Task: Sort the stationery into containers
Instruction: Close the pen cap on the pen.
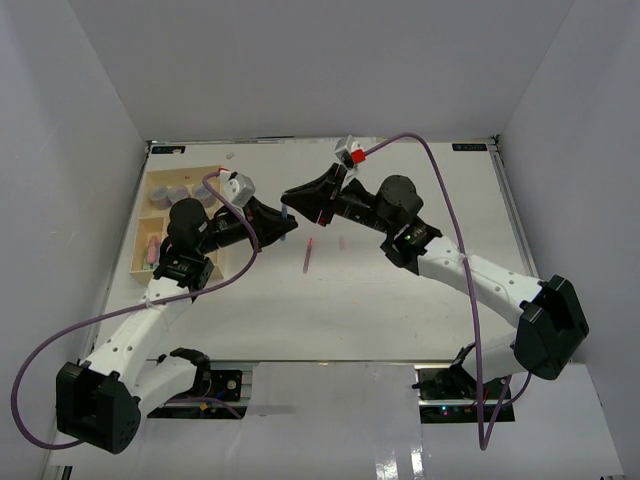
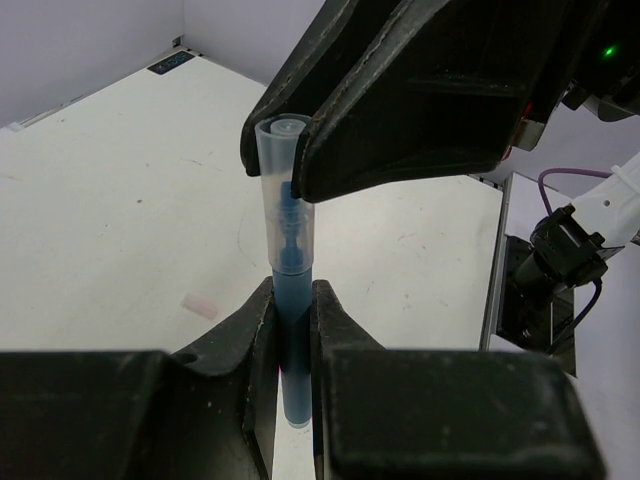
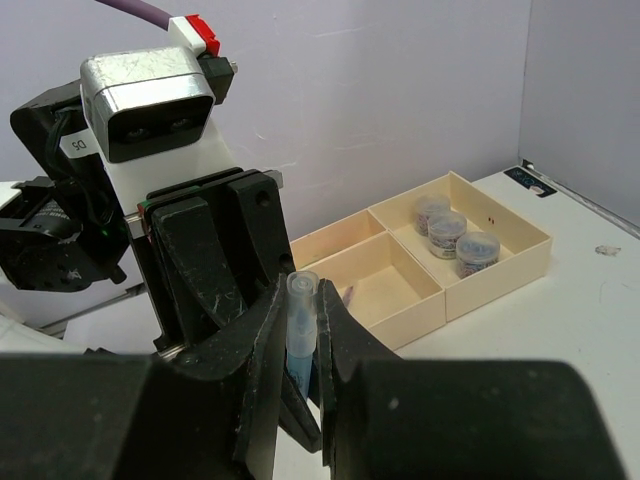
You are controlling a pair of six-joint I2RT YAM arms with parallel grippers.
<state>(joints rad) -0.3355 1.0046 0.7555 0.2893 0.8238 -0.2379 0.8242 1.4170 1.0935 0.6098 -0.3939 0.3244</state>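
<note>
1. My left claw (image 2: 292,298) is clamped on the blue pen's (image 2: 290,262) barrel, and my right claw (image 2: 284,156) pinches its clear cap. I judge this a handover or a cap seating.
2. The pen hangs above the mid-counter (image 1: 400,310), well apart from the tray (image 1: 157,213).
3. Its long axis runs claw to claw, with the capped end toward the right claw.

top view looks down on the table (image 1: 400,300); close wrist views face each other, sharing the pen (image 2: 292,270)
</note>
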